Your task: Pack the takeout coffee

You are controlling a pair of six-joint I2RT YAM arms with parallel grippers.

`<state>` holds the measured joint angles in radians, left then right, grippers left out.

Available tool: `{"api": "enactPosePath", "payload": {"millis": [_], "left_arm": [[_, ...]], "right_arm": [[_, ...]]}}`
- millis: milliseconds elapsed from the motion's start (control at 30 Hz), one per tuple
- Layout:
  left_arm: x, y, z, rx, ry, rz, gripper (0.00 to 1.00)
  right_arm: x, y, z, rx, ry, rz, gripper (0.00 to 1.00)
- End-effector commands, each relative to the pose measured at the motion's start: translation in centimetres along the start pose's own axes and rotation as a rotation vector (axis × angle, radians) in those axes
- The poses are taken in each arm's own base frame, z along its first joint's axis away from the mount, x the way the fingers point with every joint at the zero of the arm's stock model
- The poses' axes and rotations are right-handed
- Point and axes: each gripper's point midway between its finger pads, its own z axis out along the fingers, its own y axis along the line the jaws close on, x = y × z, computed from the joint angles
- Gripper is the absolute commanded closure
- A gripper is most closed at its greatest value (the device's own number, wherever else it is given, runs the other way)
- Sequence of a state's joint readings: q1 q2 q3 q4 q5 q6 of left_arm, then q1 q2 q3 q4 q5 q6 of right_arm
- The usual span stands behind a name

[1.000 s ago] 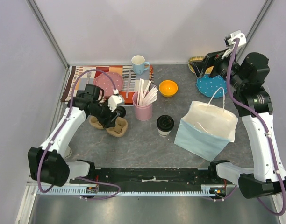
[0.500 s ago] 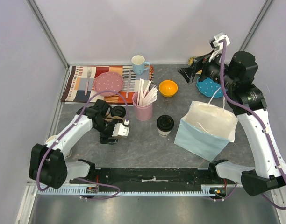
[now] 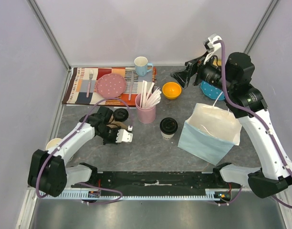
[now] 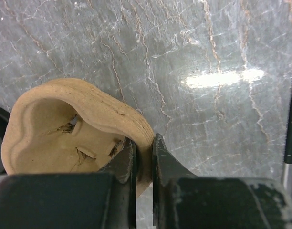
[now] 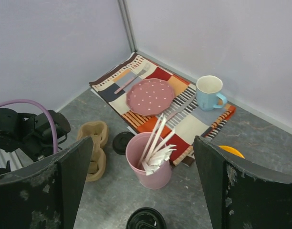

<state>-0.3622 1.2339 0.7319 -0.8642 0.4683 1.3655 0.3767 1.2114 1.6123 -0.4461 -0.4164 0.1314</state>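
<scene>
top external: takeout coffee (image 3: 168, 128) upright, lid up, seemingly vertical; left claw (image 4: 143, 145) pinches pulp carrier (image 4: 50, 119), right claw (image 3: 188, 76) wide, empty.

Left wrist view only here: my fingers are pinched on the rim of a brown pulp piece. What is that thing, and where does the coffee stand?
Observer: It is a two-cup pulp carrier; your view shows just one pocket.
Operator: And the coffee?
Observer: The takeout coffee stands upright, lid on, between the pink cup of sticks and the light-blue paper bag.
Operator: What is the right arm doing?
Observer: The right gripper hangs open and empty, raised near the orange bowl.
</scene>
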Motion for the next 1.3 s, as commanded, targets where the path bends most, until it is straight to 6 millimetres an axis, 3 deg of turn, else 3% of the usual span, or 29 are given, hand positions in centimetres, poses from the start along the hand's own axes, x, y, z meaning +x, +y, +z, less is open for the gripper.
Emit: {"api": "enactPosePath", "payload": {"millis": [0, 100, 200, 233, 300, 333, 400, 433, 467, 533, 567, 600, 700, 867, 1167, 1267], "left_arm": [[-2.6, 1.0, -3.2, -0.089, -0.057, -0.105, 0.98], [-6.0, 3.2, -7.7, -0.238, -0.15, -0.194, 0.98], [-10.7, 5.0, -14.1, -0.434, -0.311, -0.208, 0.98], [-12.6, 4.8, -17.1, -0.52, -0.394, -0.217, 0.98], [-14.4, 4.5, -19.9, -0.609, -0.482, -0.208, 0.98], [-15.2, 4.1, -21.0, -0.631, -0.529, -0.234, 0.98], [-16.3, 2.7, -23.2, -0.703, -0.605, -0.208, 0.98], [-16.8, 2.5, -23.7, -0.719, -0.647, -0.214, 0.98], [-17.3, 1.7, -24.7, -0.752, -0.682, -0.195, 0.98], [-18.0, 1.1, -25.4, -0.758, -0.734, -0.198, 0.98], [-18.2, 0.8, -25.5, -0.75, -0.747, -0.194, 0.98], [-18.3, 0.5, -25.8, -0.749, -0.759, -0.196, 0.98], [-19.7, -0.5, -26.4, -0.702, -0.817, -0.185, 0.98], [-20.8, -0.4, -27.9, -0.699, -0.876, -0.211, 0.98], [-21.3, 0.1, -27.6, -0.663, -0.901, -0.216, 0.98], [-21.2, 0.4, -27.5, -0.67, -0.892, -0.218, 0.98]], "right_arm": [[-3.0, 2.0, 0.1, -0.028, -0.074, 0.005, 0.06], [-3.7, 3.2, 0.5, -0.055, -0.085, 0.029, 0.07], [-4.4, 5.0, 1.1, -0.097, -0.089, 0.084, 0.08], [-4.6, 5.4, 1.5, -0.105, -0.091, 0.102, 0.09], [-4.6, 7.2, 2.1, -0.152, -0.086, 0.175, 0.11], [-3.9, 7.7, 2.9, -0.171, -0.065, 0.202, 0.13], [-3.1, 10.7, 3.8, -0.26, -0.044, 0.264, 0.14], [-1.5, 11.7, 5.1, -0.291, 0.0, 0.288, 0.13], [-0.7, 14.1, 5.4, -0.361, 0.035, 0.304, 0.13], [1.0, 16.2, 6.8, -0.423, 0.089, 0.325, 0.13], [1.7, 18.3, 6.8, -0.49, 0.119, 0.33, 0.13], [1.5, 19.3, 7.0, -0.529, 0.11, 0.344, 0.13], [2.5, 21.8, 7.3, -0.651, 0.138, 0.365, 0.22], [4.6, 23.6, 7.0, -0.746, 0.202, 0.375, 0.27], [7.4, 24.7, 7.9, -0.759, 0.279, 0.415, 0.44], [7.9, 25.1, 8.3, -0.774, 0.291, 0.427, 0.45]]}}
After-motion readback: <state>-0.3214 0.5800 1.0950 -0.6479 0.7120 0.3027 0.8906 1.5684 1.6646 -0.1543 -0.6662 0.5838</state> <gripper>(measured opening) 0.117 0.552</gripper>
